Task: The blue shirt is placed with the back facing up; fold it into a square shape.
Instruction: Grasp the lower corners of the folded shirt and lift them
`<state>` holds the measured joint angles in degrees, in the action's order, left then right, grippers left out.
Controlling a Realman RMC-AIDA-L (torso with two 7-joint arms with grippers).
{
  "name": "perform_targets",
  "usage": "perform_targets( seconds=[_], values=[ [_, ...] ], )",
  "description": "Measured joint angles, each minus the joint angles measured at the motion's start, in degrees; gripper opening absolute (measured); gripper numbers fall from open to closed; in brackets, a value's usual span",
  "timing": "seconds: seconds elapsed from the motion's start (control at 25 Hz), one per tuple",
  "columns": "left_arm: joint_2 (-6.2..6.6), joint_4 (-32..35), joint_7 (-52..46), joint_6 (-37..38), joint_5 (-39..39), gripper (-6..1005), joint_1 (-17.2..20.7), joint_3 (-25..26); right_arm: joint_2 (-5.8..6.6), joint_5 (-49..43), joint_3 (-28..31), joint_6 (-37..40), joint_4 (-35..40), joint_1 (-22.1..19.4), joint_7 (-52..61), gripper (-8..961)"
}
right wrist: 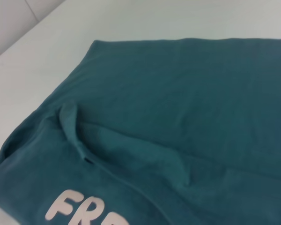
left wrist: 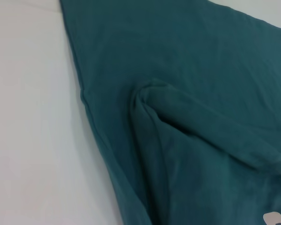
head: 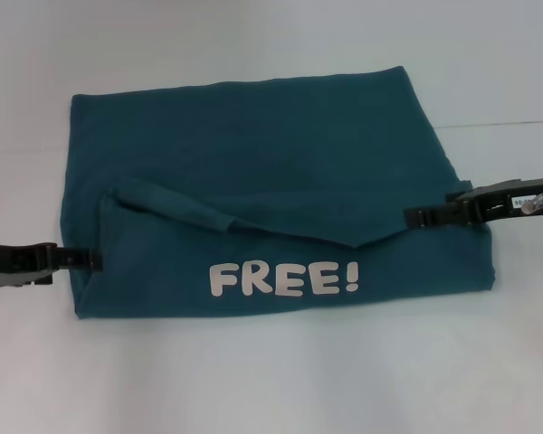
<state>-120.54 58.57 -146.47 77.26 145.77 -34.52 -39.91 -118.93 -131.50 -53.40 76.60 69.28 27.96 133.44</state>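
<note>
item one, the blue shirt [head: 281, 181]: you have it lying on the white desk [head: 271, 380] at the centre of your head view, folded into a wide, roughly rectangular block. its near band is turned over so the white lettering "free!" [head: 283, 279] faces up along the near edge; the rest shows plain teal cloth. a rolled ridge of fabric [head: 176, 206] runs slantwise from the left part toward the middle, just above the lettering, and the upper layer's edge dips to a shallow point near the centre. item two, the left gripper [head: 89, 259]: you see it low at the shirt's left edge, level with the near band, its tip touching or just meeting the cloth; whether its fingers are spread or pinching, you cannot tell. item three, the right gripper [head: 416, 217]: it reaches in from the right, tip over the shirt's right side where the fold line ends; you cannot tell its finger state either. the wrist views show only cloth, the ridge, part of the lettering and bare desk.
</note>
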Motion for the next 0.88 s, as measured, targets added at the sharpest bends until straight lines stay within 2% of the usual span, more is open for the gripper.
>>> perform_targets(
  seconds=[0.24,0.56,0.88],
  values=[
    [0.01,-0.95,-2.09,-0.22,4.09,917,-1.35,-0.6,-0.41,-0.09,-0.36,2.05,0.53,0.89,-0.09,916],
    [-0.47,-1.6,-2.51,-0.8,5.61,916,-1.69,-0.85,-0.53,-0.09,-0.22,2.9,0.74,1.38,1.26,916],
    [-0.94,-2.19,-3.12,-0.96,5.62,916,-2.37,-4.74,-0.46,-0.08,-0.19,3.8,0.81,2.28,1.83,916]
  ],
)
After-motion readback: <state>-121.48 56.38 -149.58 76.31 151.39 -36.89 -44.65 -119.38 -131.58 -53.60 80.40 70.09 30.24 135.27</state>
